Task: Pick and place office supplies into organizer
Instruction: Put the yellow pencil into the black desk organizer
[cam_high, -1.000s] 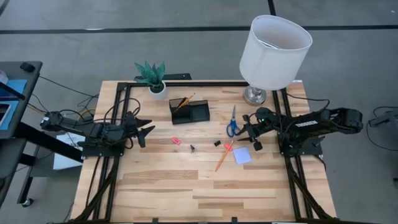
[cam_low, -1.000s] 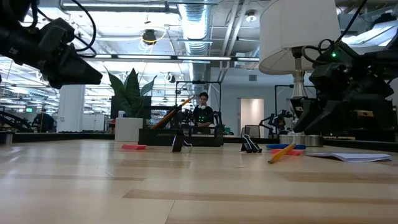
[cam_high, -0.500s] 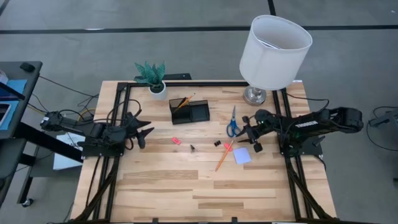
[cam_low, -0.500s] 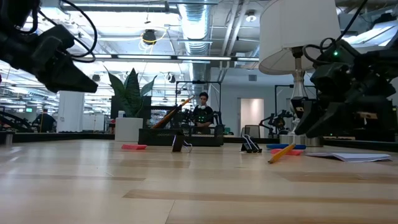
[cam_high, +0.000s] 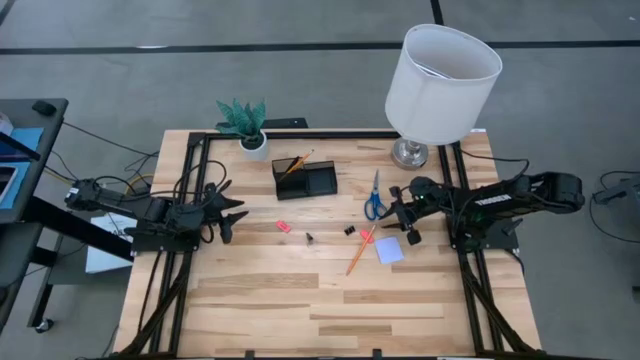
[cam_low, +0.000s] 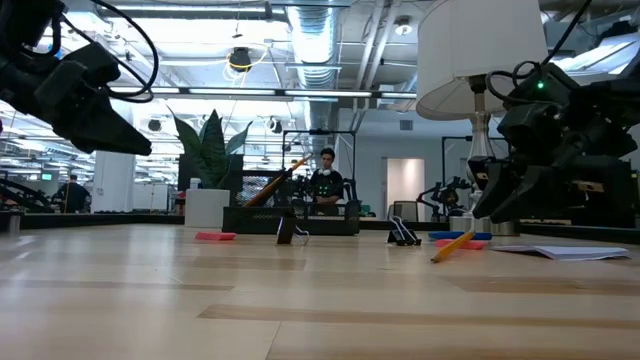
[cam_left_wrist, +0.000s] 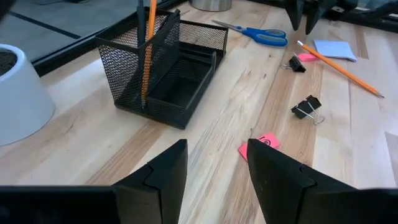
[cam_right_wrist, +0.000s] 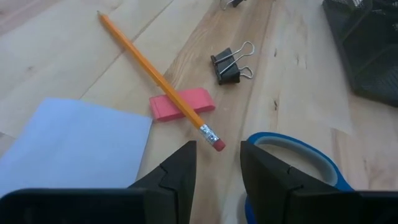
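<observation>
The black mesh organizer (cam_high: 305, 177) stands at the table's far middle, with an orange pencil and a black pen leaning in its taller cup section (cam_left_wrist: 146, 50). Blue-handled scissors (cam_high: 374, 197), an orange pencil (cam_high: 358, 251), a pale blue note pad (cam_high: 389, 250), two black clips (cam_high: 350, 230) (cam_high: 309, 238) and two pink erasers (cam_high: 282, 227) (cam_right_wrist: 182, 103) lie flat on the table. The loose pencil rests across the right-hand eraser. My right gripper (cam_high: 400, 222) hovers open above the scissors' handles (cam_right_wrist: 292, 155) and the pencil's eraser end. My left gripper (cam_high: 236, 212) hangs open at the table's left, short of the left-hand pink eraser (cam_left_wrist: 258, 146).
A white pot with a green plant (cam_high: 252, 140) stands at the far left, and a lamp with a large white shade (cam_high: 440, 70) at the far right. Bare wood spreads across the near half of the table (cam_high: 300, 300). A person shows in the room beyond (cam_low: 326, 180).
My left gripper has drawn back slightly toward the table's left edge and dipped a little. My right gripper has sunk slightly toward the scissors and the pencil. The supplies lie where they were.
</observation>
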